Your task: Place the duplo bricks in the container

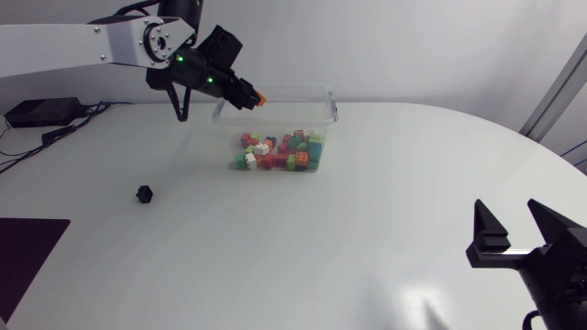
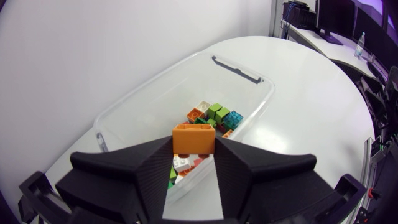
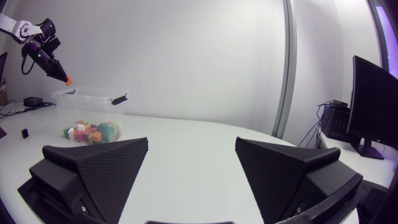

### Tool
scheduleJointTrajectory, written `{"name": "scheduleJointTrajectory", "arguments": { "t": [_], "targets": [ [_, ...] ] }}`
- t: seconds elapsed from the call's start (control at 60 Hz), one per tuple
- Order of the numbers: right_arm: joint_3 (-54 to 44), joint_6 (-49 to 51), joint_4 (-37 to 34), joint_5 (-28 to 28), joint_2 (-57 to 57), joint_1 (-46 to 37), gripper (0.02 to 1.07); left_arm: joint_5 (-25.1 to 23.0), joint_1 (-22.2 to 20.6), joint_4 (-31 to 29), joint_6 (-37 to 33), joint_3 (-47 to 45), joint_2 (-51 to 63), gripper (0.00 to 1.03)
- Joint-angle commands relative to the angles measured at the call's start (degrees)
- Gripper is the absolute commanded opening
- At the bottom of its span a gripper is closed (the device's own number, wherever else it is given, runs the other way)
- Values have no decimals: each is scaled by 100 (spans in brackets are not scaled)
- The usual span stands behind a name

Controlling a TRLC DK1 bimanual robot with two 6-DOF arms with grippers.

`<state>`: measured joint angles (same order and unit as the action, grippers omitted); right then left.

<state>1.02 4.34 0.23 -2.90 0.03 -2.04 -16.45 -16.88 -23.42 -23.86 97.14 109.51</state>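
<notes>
My left gripper (image 1: 253, 97) hangs over the back left corner of the clear plastic container (image 1: 326, 101), shut on an orange duplo brick (image 2: 193, 137). In the left wrist view the brick sits pinched between both fingers, above the container (image 2: 155, 87) with several coloured bricks (image 2: 214, 115) inside. The head view shows the pile of bricks (image 1: 280, 151) lying in the container's front half. My right gripper (image 1: 518, 234) rests at the table's front right, open and empty. The right wrist view shows the container (image 3: 93, 96) far ahead and my left gripper (image 3: 65, 78) with the orange brick above it.
A small black object (image 1: 144, 193) lies on the white table (image 1: 367, 238) left of the container. A dark mat (image 1: 27, 247) sits at the front left edge, and a black box with cables (image 1: 41, 112) at the back left.
</notes>
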Motion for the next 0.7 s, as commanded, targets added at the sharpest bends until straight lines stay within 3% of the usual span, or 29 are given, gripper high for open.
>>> {"name": "scheduleJointTrajectory", "arguments": {
  "t": [0.0,0.267,0.317,0.333,0.35,0.4,0.55,0.683],
  "targets": [
    [-119,76,47,-27,-38,-15,103,45,-105,66,241,428,307,29],
    [-119,76,47,-27,-38,-15,103,379,-201,575,443,903,914,31],
    [-128,76,47,-27,-38,-15,103,564,-210,786,505,903,993,50],
    [-128,76,47,-27,-38,-15,103,625,-219,830,505,912,1019,73],
    [-119,76,56,-27,-38,-15,103,652,-219,830,496,920,1028,82],
    [-119,67,56,-27,-38,-15,103,687,-210,821,461,859,984,98],
    [-119,76,47,-27,-38,-15,103,652,45,681,303,191,114,99],
    [-119,76,47,-27,-38,-15,103,168,555,452,-58,-670,-1020,99]
  ]
}}
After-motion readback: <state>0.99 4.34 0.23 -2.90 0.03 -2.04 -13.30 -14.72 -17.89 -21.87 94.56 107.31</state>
